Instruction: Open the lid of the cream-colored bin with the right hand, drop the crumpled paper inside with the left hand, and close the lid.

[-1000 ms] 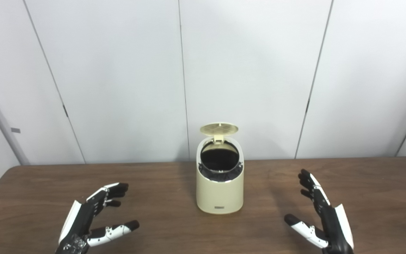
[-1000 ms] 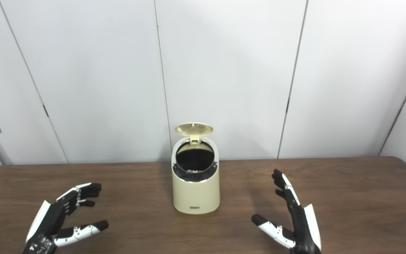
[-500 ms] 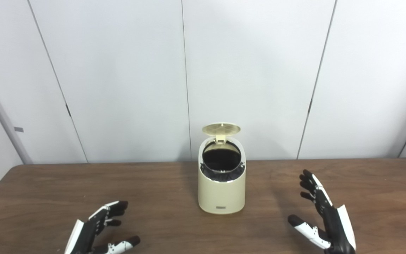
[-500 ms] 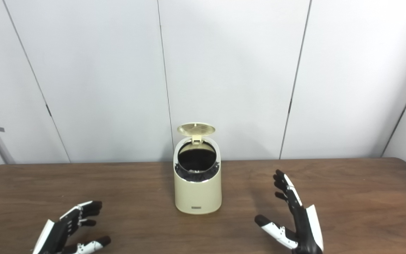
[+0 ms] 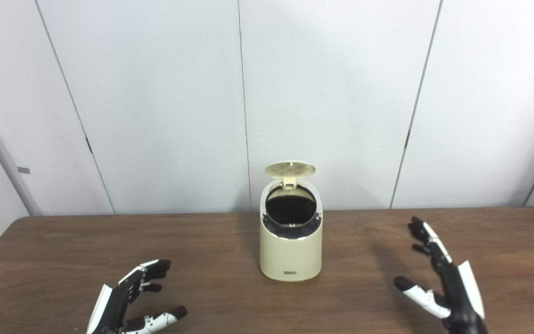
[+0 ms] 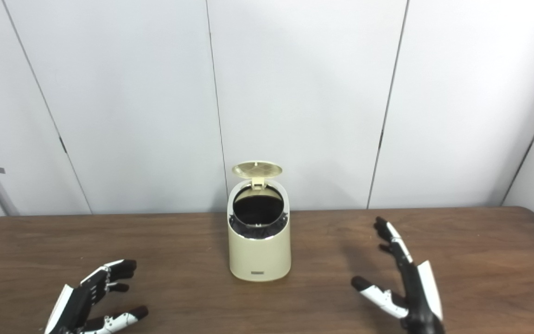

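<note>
**Bin lid up, both hands empty and spread**

White panelled wall point(image 5: 332, 93) behind, dark seams running down it. Brown wooden table point(image 5: 54, 250) fills the lower part of both views.

Cream-colored bin point(image 5: 290, 257) stands upright at table centre, toward the back edge, well apart from both hands. Small label plate low on its front. Lid point(image 5: 290, 169) is up, hinged at the rear, its ribbed underside tipped toward the camera. Round opening is dark inside; contents cannot be made out. No crumpled paper can be picked out in either view.

Right hand point(image 5: 443, 278) at right of the bin, near the bottom edge. Fingers point(image 5: 427, 232) stretched out almost straight, pointing away toward the wall, thumb splayed to the inside. Wide apart, holding nothing; it is raised above the table.

Left hand point(image 5: 128, 301) at lower left, partly cut off by the frame edge. Fingers point(image 5: 151, 269) loosely curled but spread from the thumb, nothing between them, palm facing inward. Not touching the bin.
</note>
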Motion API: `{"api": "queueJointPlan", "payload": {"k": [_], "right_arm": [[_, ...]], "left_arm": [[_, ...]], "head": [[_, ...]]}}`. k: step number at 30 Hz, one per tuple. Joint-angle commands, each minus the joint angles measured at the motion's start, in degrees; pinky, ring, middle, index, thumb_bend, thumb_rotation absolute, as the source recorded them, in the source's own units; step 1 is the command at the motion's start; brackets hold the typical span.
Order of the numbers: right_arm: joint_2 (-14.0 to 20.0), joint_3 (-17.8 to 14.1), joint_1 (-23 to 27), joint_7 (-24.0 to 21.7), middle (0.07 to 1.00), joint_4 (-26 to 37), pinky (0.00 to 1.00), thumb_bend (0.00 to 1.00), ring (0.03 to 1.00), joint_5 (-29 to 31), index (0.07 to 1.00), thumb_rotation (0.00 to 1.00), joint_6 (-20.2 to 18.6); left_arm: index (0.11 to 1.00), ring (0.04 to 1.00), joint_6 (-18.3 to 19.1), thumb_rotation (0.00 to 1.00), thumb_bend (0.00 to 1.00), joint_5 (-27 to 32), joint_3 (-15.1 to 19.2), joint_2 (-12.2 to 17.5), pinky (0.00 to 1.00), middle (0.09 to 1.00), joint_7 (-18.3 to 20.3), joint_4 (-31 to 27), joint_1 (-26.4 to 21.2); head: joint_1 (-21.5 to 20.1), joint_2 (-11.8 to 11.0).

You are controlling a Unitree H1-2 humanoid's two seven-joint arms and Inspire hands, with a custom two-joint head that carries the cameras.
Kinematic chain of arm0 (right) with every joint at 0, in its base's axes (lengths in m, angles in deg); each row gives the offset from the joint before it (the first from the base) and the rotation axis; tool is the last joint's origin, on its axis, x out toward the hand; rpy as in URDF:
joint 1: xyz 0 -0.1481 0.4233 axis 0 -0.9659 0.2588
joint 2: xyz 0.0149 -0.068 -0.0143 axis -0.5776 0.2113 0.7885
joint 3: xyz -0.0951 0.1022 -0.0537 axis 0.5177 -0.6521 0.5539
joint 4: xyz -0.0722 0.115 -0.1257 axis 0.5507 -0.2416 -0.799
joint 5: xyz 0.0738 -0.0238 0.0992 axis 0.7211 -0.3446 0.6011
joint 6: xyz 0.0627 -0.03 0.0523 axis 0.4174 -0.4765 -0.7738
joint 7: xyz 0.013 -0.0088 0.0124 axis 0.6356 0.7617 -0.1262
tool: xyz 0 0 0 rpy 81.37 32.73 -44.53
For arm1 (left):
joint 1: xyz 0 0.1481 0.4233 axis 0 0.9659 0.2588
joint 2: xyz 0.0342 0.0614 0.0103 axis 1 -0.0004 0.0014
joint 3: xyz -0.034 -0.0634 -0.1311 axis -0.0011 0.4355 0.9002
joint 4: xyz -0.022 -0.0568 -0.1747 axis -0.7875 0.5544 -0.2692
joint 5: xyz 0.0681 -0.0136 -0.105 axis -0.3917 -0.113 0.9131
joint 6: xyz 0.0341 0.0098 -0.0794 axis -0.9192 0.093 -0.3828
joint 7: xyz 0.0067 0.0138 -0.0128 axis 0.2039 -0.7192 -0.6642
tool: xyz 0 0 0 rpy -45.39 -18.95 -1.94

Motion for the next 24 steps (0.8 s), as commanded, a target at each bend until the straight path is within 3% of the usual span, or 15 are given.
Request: {"api": "queueJointPlan", "payload": {"k": [1, 5, 12, 16, 24], "right_arm": [[1.5, -0.4, 2.2, 0.0, 0.892, 1.5, 0.84, 0.98, 0.880, -1.4, 0.902, 0.79, 1.9], [2.2, -0.4, 4.9, -1.8, 0.888, 4.4, 0.84, 1.00, 0.884, 0.0, 0.891, 0.77, -1.0], [3.5, 0.1, 10.5, -6.4, 0.866, 9.2, 0.73, 0.99, 0.829, -0.1, 0.890, 0.73, -6.6], [4.4, 0.6, 13.1, -9.6, 0.877, 11.2, 0.76, 0.99, 0.851, -0.4, 0.886, 0.73, -10.4], [4.8, 2.0, 18.0, -13.3, 0.880, 11.9, 0.83, 1.00, 0.884, -0.7, 0.888, 0.71, -14.2]], "left_arm": [[0.761, 0.775, -2.4, 0.23, 0.90, 0.4, -0.3, 0.3, 0.69, 0.779, -0.5, -0.3, -1.5], [0.760, 0.771, -2.5, 0.23, 0.90, -0.3, -0.4, 0.2, 0.70, 0.776, -0.9, -0.3, -1.5], [0.754, 0.762, -1.7, 0.24, 0.91, -1.4, -0.8, 0.1, 0.69, 0.763, -1.6, -0.6, -1.5], [0.751, 0.760, -1.4, 0.23, 0.92, -1.4, -0.8, 0.0, 0.68, 0.761, -1.6, -0.7, -1.5], [0.748, 0.758, -0.6, 0.24, 0.92, -1.7, -0.9, -0.2, 0.68, 0.759, -1.6, -1.2, -1.4]], "head": [[0.0, 0.0], [0.0, 0.0], [0.2, 0.1], [0.3, 0.0], [0.5, 0.0]]}}
